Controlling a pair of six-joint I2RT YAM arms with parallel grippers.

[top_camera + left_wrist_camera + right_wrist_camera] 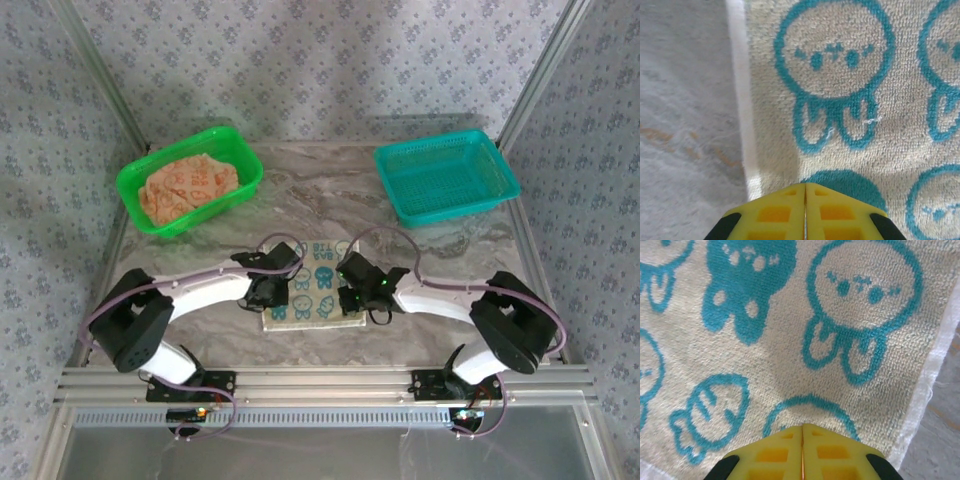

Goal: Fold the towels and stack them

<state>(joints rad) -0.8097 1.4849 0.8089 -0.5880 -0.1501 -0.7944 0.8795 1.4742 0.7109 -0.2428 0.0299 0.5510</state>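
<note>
1. The cream towel (318, 285) lies flat on the table (330, 195), print up. It looks spread this way so that you can take it from both sides for a fold.
2. Your left gripper (805, 186) sits over the towel's left edge, yellow fingers pressed together. Your right gripper (802, 427) sits near the towel's right edge, also closed. No cloth shows between either pair, so you cannot tell whether they pinch the towel.
3. Both arms reach in from the towel's outer sides, elbows out and wrists tipped down at it, mirroring each other.
4. Beyond the towel to its left, the green basket (135, 180) holds a crumpled orange towel (190, 185), probably next. Beyond it to the right stands the teal basket (435, 141).
</note>
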